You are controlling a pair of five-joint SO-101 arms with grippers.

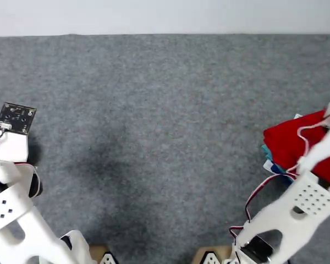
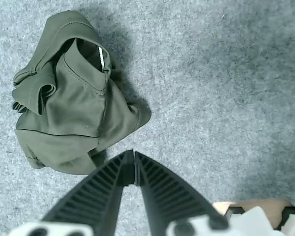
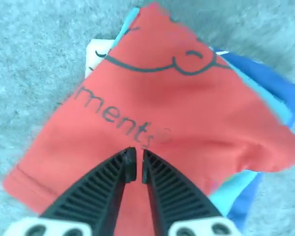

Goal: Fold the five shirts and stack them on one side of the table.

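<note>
Jaws of the left gripper (image 2: 133, 167) are pressed tip to tip with nothing between them. Just beyond the tips lies a green shirt (image 2: 69, 108), bunched in a loose heap on the grey table (image 2: 226, 73), not yet folded. It looks like soft, fairly thick woven cloth: light, limp, and unlikely to slip. It will sag and drag once lifted, and it cannot be pushed flat by one edge. The best holds are probably the collar (image 2: 86, 73), which stands up open at the top of the heap, or a sleeve fold at the side. A pinch into the middle would likely catch several layers at once.

The right gripper (image 3: 136, 164) is drawn nearly closed, with only a sliver between the tips and no cloth seen in it. It hangs over a red shirt (image 3: 187, 113), thin stretchy knit that tops a pile (image 1: 291, 144) at the table's right edge, with a blue shirt (image 3: 265, 83) showing underneath. That pile is soft and would shift if bumped, so anything added should be lowered on gently.
</note>
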